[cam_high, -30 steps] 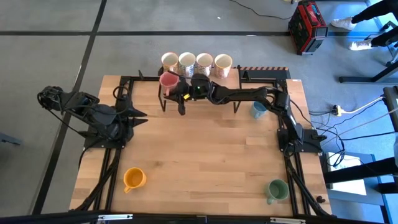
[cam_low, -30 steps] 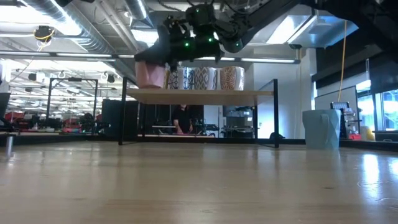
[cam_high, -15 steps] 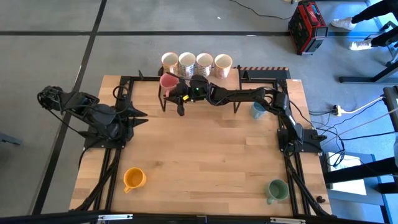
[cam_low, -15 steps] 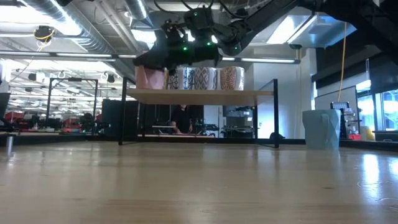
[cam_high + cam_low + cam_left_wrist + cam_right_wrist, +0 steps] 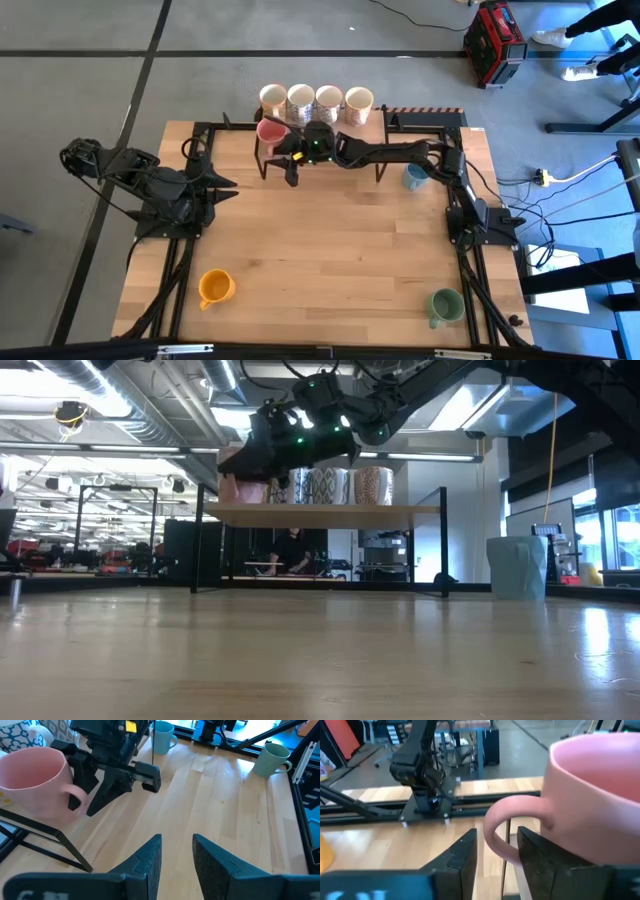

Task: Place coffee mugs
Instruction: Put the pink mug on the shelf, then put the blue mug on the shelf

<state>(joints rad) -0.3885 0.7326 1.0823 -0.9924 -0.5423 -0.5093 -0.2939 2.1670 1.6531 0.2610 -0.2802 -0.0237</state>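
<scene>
The orange mug (image 5: 215,288) and green mug (image 5: 444,305) wait on the table's (image 5: 330,260) near side. The left gripper (image 5: 225,184), slightly open and empty, rests at the left. Farther, the right gripper (image 5: 290,158) is parted around the pink mug's (image 5: 269,130) handle without pinching it. I judge it is releasing the glossy, upright mug on the shelf (image 5: 320,508) beside the four patterned white mugs (image 5: 315,99).

Overhead, table-level, two wrist views
</scene>
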